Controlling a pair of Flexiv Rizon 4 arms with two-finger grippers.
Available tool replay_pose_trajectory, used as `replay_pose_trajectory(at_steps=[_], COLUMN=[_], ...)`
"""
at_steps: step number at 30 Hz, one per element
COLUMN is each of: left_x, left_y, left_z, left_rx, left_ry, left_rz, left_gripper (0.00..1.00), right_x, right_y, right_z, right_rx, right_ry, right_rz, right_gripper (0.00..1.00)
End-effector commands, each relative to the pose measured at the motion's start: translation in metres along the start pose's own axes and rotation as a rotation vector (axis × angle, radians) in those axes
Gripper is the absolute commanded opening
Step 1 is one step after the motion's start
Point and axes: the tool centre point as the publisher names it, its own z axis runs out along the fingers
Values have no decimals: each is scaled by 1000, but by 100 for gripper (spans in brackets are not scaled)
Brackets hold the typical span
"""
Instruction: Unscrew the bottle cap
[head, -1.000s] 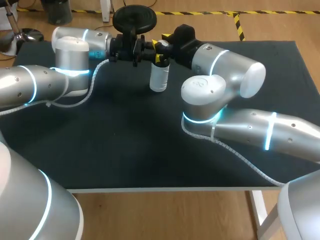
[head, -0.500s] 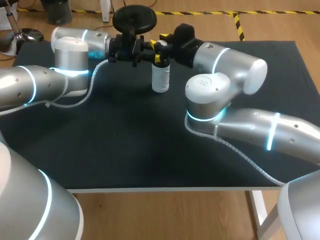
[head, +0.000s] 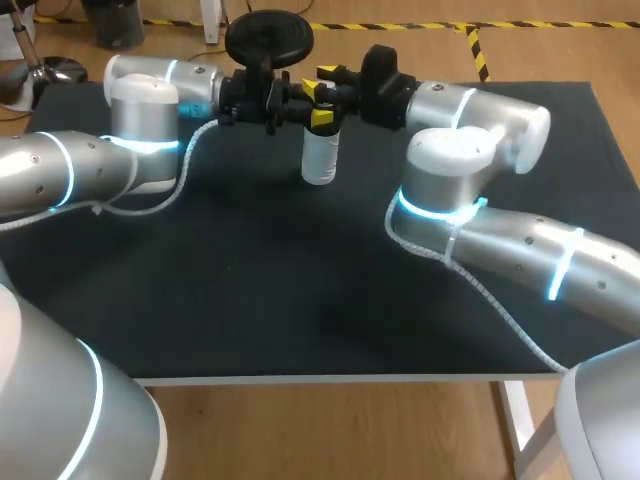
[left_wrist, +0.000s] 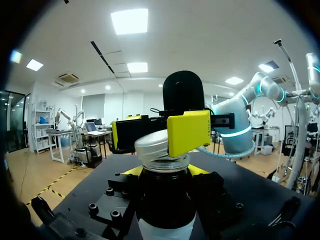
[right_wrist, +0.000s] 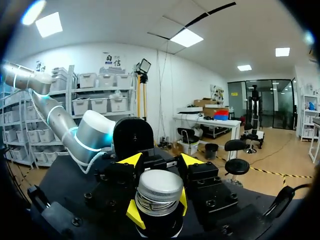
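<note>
Bottle: I see the white plastic bottle (head: 319, 160) standing upright at the far middle of the black table top (head: 250, 270), between my two arms. Its upper part is dark.
Cap: the silver ribbed cap (right_wrist: 160, 190) sits on top of the bottle neck. I cannot tell if it is tight or already loose.
Left gripper: the left gripper (left_wrist: 165, 172) comes in from the left side and pinches the dark neck just under the cap, with one yellow tip on each side.
Right gripper: the right gripper (right_wrist: 159, 206) comes in from the right side, facing the left one. Its two yellow tips press on the cap from two sides.
Arms: the two grippers meet at the bottle top, very near to each other, the right one slightly higher.
</note>
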Motion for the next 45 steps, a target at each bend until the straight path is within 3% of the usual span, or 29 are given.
replay_pose_trajectory(at_steps=[1,8,12,23,33,45], left_x=[1,1,1,1,1,1], left_y=[-3,-3,-3,-3,-3,-3], left_z=[-2,-2,-2,-2,-2,-2], left_rx=[2,2,2,2,2,2], left_ry=[6,6,6,6,6,6], left_rz=[1,1,1,1,1,1], left_gripper=[0,0,0,0,0,0], right_x=[-10,-19,-29,-49,-61,-59], right_y=[0,28,29,-33,-84,-139], right_z=[-10,-21,-38,-101,-127,-154], right_rx=[-56,-67,-49,23,29,124], right_ry=[31,12,-21,-159,-232,-293], right_rz=[-15,-67,-68,35,107,179], right_gripper=[0,0,0,0,0,0])
